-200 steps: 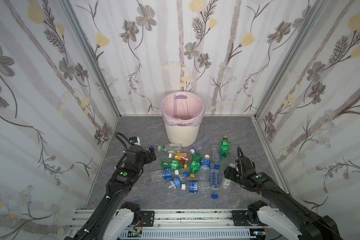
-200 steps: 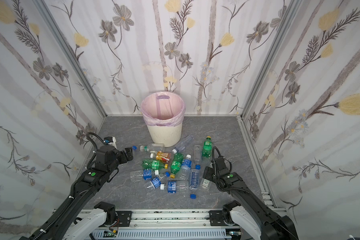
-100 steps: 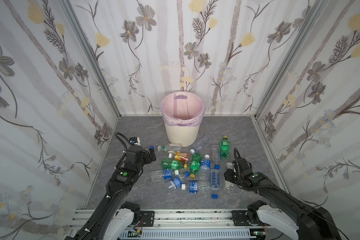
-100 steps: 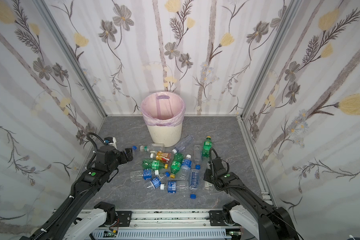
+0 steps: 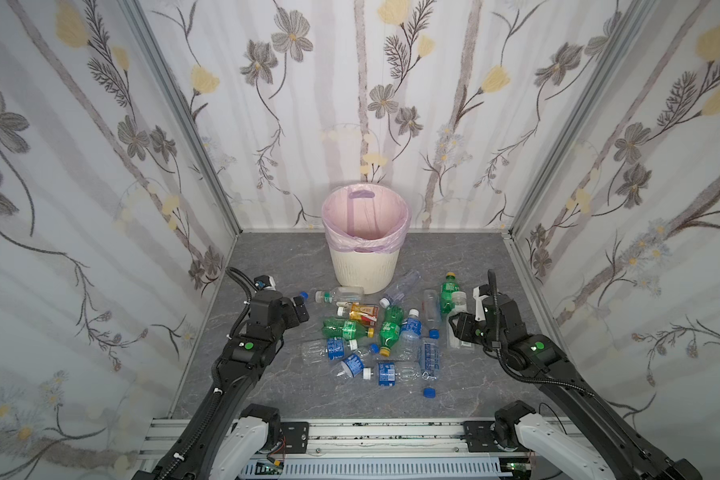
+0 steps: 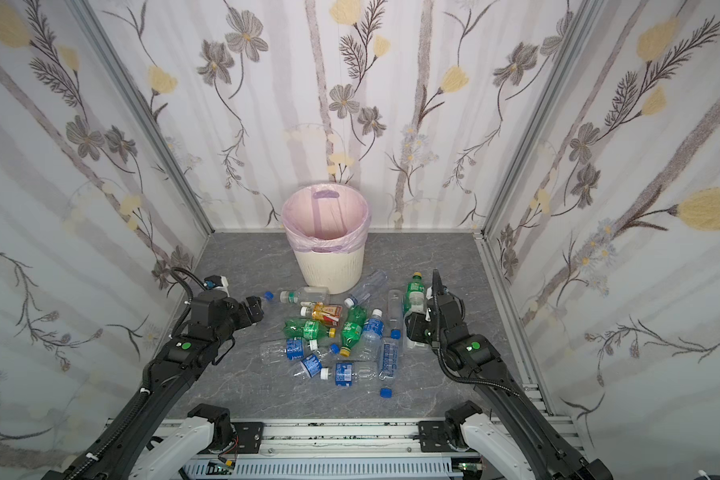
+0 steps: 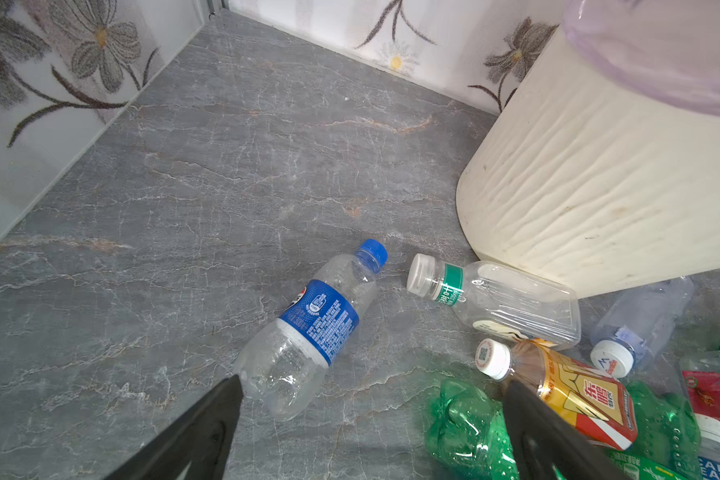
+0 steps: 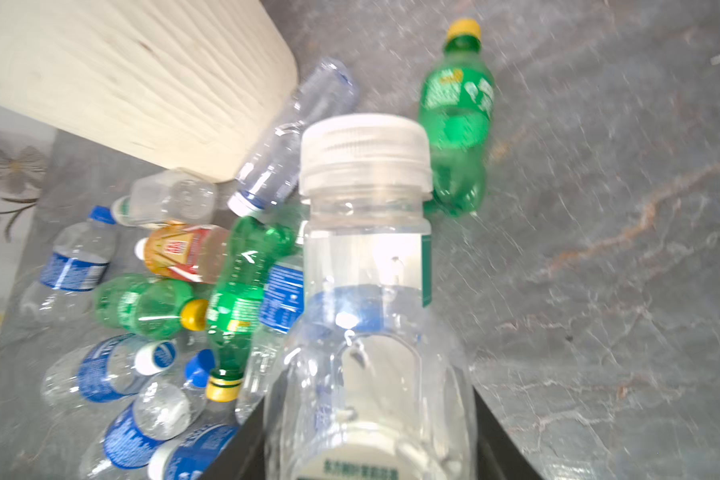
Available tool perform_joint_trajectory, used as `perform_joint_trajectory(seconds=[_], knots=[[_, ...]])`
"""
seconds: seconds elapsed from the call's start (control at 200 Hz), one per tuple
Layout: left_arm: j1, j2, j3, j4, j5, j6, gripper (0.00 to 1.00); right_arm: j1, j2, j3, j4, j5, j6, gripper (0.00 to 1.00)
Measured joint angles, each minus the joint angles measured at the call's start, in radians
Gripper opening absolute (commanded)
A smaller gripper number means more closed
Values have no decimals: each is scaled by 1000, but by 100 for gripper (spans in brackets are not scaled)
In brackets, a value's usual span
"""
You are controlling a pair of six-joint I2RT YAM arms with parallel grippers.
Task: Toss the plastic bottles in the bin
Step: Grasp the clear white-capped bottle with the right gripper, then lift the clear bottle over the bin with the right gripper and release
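The flowered walls (image 5: 100, 166) box in a grey stone-look floor (image 5: 454, 257); at the back of it stands the cream bin (image 5: 362, 270), upright, a pink liner (image 5: 341, 245) folded over its rim; in front of the bin, between the two arms, the bottles (image 5: 375, 332) lie scattered on their sides, some touching, one clear one right against the bin's foot; the left pincer (image 5: 302, 309) hangs low at the heap's left edge, spread wide and gripping nothing, with a blue-labelled bottle (image 7: 316, 328) lying just ahead of its fingers; the right pincer (image 5: 458, 328) is closed round a clear bottle (image 8: 366, 257) with a white cap, the cap pointing toward the bin, though whether it is clear of the floor I cannot tell; a green bottle (image 5: 447, 295) lies just beyond it; a clear bottle with a blue cap (image 5: 429, 392) lies at the near edge of the heap.
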Motion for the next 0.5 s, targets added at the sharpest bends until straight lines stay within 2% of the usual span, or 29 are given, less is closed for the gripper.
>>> perform_joint_trajectory(seconds=[0.275, 0.5], knots=[[6, -27, 0, -18, 47, -3, 100, 12, 97, 245, -9, -117, -134, 43], [6, -86, 23, -24, 87, 6, 100, 42, 164, 362, -3, -192, -205, 44]])
